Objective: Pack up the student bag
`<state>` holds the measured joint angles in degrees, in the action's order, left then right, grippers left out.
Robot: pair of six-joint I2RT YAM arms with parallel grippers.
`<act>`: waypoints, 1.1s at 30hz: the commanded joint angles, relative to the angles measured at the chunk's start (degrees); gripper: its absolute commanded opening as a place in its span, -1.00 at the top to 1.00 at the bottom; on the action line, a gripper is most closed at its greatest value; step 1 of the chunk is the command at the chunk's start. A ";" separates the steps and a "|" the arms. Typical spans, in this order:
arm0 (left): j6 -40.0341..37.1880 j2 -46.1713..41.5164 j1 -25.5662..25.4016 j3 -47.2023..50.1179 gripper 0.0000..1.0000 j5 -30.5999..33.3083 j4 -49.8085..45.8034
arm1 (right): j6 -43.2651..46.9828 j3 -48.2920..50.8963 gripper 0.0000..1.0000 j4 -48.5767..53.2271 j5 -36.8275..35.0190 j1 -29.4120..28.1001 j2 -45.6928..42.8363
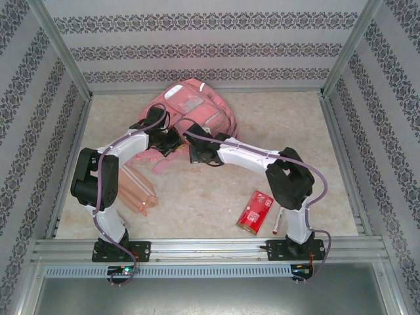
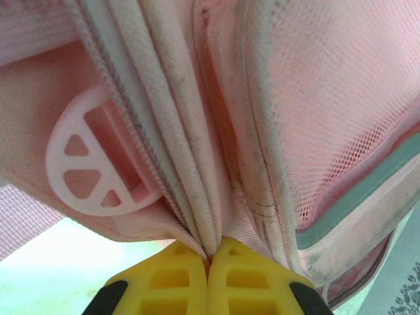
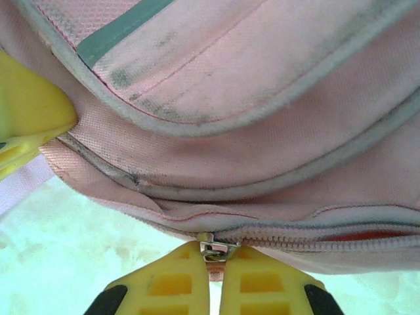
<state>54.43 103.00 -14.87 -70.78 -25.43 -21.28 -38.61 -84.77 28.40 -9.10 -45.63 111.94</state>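
Top external view tells you packing has barely begun: the large soft pink fabric backpack (image 1: pixel 197 108) lies at the far middle of the table (image 1: pixel 295 131), with a red rectangular box (image 1: pixel 256 212), a slim pen (image 1: pixel 275 222) and a peach-coloured soft case (image 1: pixel 134 190) lying outside it. Both arms reach forward, elbows out, wrists at its near edge. Your left gripper (image 2: pixel 209 252) pinches a fabric fold; your right gripper (image 3: pixel 211 257) is clamped on a small metal zip pull (image 3: pixel 211 247).
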 commanded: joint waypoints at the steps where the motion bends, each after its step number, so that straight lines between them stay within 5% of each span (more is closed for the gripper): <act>1: -6.49 -1.15 1.04 -2.86 1.00 -0.44 -3.35 | -0.50 5.05 1.00 3.29 4.83 4.81 -6.13; 17: -23.66 2.52 7.49 -9.89 1.00 2.35 -7.91 | 13.38 17.93 1.00 -0.74 33.62 24.00 -13.52; 20: -21.50 3.08 7.40 -10.99 1.00 -0.46 -8.22 | 16.59 15.64 0.65 0.59 37.53 21.48 -13.85; 25: -15.89 1.95 7.14 -8.27 1.00 -2.62 -5.75 | 16.66 12.03 0.31 -1.34 28.98 11.25 -13.91; 29: -16.11 1.43 7.14 -7.90 1.00 -1.86 -6.25 | 15.41 5.79 0.03 2.84 9.39 3.61 -11.12; 33: -16.20 1.53 7.14 -7.54 1.00 -1.71 -6.58 | 15.45 -0.10 -0.02 6.72 1.80 0.74 -5.89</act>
<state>37.98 106.06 -7.64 -78.46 -25.65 -31.09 -23.55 -81.89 30.55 3.70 -44.93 102.26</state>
